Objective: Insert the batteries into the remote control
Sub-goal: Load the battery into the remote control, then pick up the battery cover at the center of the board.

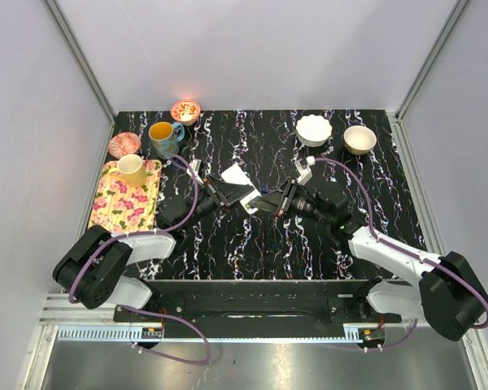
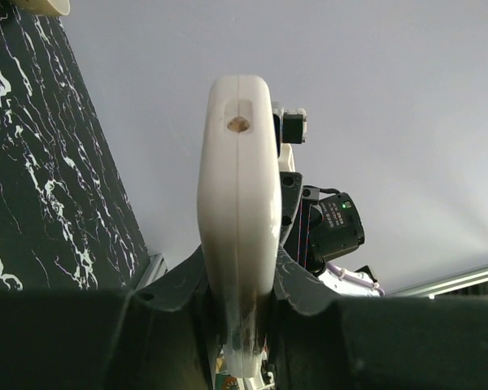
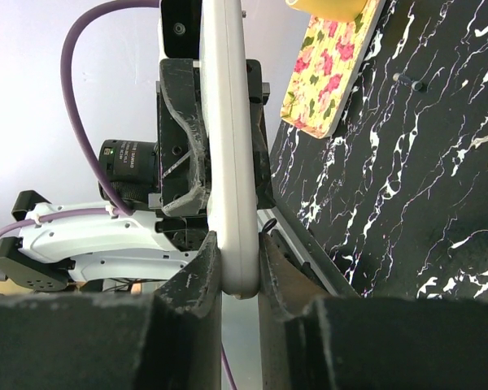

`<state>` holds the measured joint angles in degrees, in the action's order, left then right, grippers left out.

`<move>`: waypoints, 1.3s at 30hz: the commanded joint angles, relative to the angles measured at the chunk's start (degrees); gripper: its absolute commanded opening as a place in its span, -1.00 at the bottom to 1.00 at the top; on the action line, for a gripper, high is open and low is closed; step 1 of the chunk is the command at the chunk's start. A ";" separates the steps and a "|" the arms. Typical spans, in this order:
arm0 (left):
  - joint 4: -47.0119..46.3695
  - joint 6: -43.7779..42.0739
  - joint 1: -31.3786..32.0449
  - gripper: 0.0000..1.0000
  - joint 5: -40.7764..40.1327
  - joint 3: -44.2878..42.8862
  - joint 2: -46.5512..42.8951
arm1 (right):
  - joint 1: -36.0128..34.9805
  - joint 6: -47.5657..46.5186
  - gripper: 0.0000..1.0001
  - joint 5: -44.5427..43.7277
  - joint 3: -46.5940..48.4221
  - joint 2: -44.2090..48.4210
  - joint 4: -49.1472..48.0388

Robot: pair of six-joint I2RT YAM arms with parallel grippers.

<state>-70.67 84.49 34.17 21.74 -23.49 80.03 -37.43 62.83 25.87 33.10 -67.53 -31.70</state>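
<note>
Leftmost, a floral tray (image 1: 122, 203) carries a cream cup (image 1: 131, 168), with a blue mug (image 1: 164, 138) just beyond its far corner. Next comes the left gripper (image 1: 225, 193), clenched on the middle of the remote control (image 1: 237, 177), which is held above the middle of the black marbled table (image 1: 252, 244), edge-on to both wrist cameras. The right gripper (image 1: 270, 201) grasps one end of it. A white bowl (image 1: 314, 130) and a second pale bowl (image 1: 359, 140) sit at the far right.
</note>
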 commanded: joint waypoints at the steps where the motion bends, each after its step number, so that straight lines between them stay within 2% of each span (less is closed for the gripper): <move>1: -11.24 0.24 1.25 -1.00 3.14 -2.44 0.57 | 0.16 0.89 -1.00 1.99 0.21 -0.85 -1.78; 3: -11.76 0.33 1.25 -1.00 2.70 -2.18 0.65 | 0.16 0.89 -1.00 1.73 0.12 -0.59 -0.65; 4: -12.03 0.41 1.25 -1.00 2.52 -1.74 0.57 | 0.25 0.72 -0.94 1.64 0.38 -0.33 -0.03; 6: -12.82 0.50 1.25 -1.00 1.21 -1.13 0.39 | 0.34 0.19 -0.61 1.82 0.65 0.46 2.59; 7: -12.91 0.50 1.07 -1.00 0.68 -0.34 -0.04 | 0.43 -1.03 -0.21 1.90 1.34 0.81 3.92; 9: -12.56 -0.02 0.81 -1.00 -0.63 0.54 -0.66 | 0.43 -3.22 0.09 2.34 2.49 2.48 9.51; 10: -12.30 -0.20 0.29 -1.00 -0.90 1.15 -1.27 | 0.43 -5.59 0.18 2.26 3.80 3.10 11.64; 11: -11.86 -0.64 0.11 -1.00 -1.08 1.42 -1.54 | 0.52 -6.83 0.41 1.74 4.51 4.67 13.93; 14: -11.24 -0.73 -0.69 -1.00 -1.26 2.04 -1.98 | 0.60 -11.66 0.67 -0.37 7.06 7.75 23.67; 17: -11.06 -0.90 -1.21 -1.00 -1.52 2.21 -1.98 | 0.60 -15.53 0.79 -0.99 9.78 9.60 29.39; 22: -10.19 -1.34 -2.36 -1.00 -1.61 3.18 -2.33 | 0.60 -22.20 0.84 -5.64 13.21 14.51 37.84; 27: -8.69 -1.61 -3.15 -1.00 -0.47 4.85 -3.82 | 0.60 -27.92 0.89 -25.49 12.16 19.80 44.79; 29: -6.07 -2.31 -3.32 -1.00 0.32 5.20 -4.88 | 0.69 -28.98 0.89 -34.60 13.73 16.48 51.34; 32: -2.03 -3.63 -3.59 -1.00 1.55 6.08 -7.78 | 0.69 -32.32 0.88 -40.43 17.51 8.48 57.25; 39: 13.45 -7.93 -5.34 -1.00 10.25 6.07 -15.32 | 1.31 -38.99 0.87 -46.43 20.33 -3.56 57.11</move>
<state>-63.96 80.25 29.85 25.96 -17.26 69.14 -36.84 30.22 -12.71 50.57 -67.64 22.98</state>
